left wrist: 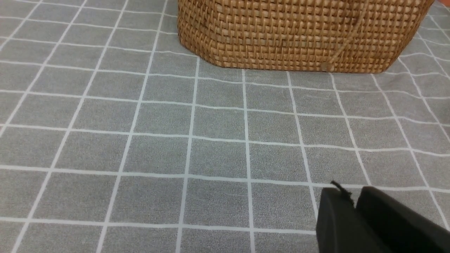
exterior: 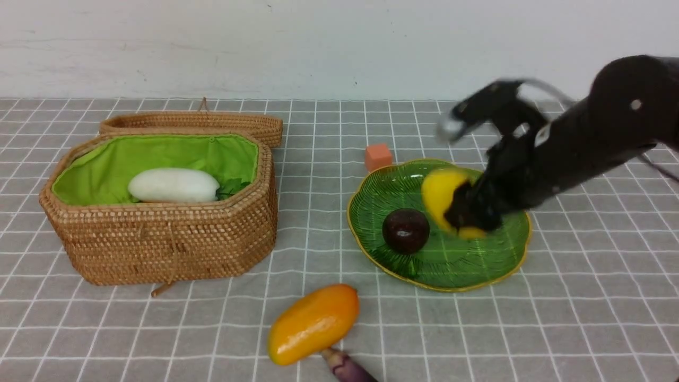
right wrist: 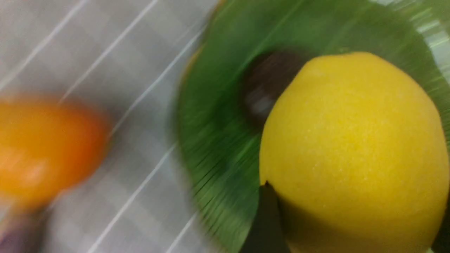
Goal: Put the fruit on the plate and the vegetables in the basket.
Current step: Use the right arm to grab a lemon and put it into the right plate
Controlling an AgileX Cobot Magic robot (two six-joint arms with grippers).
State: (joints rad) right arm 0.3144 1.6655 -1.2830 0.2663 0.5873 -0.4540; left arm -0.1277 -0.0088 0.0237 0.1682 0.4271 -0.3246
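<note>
My right gripper is shut on the yellow lemon and holds it over the green plate. The lemon fills the lower right of the right wrist view. The dark maroon ball lies on the plate. The orange-yellow mango lies on the cloth in front, touching the purple eggplant at the bottom edge. The white radish lies in the open wicker basket. My left gripper is shut and empty, low over the cloth in front of the basket. The orange-red vegetable is not in view.
A small orange cube stands just behind the plate. The basket's lid lies open behind it. A grey checked cloth covers the table, and a white wall stands at the back.
</note>
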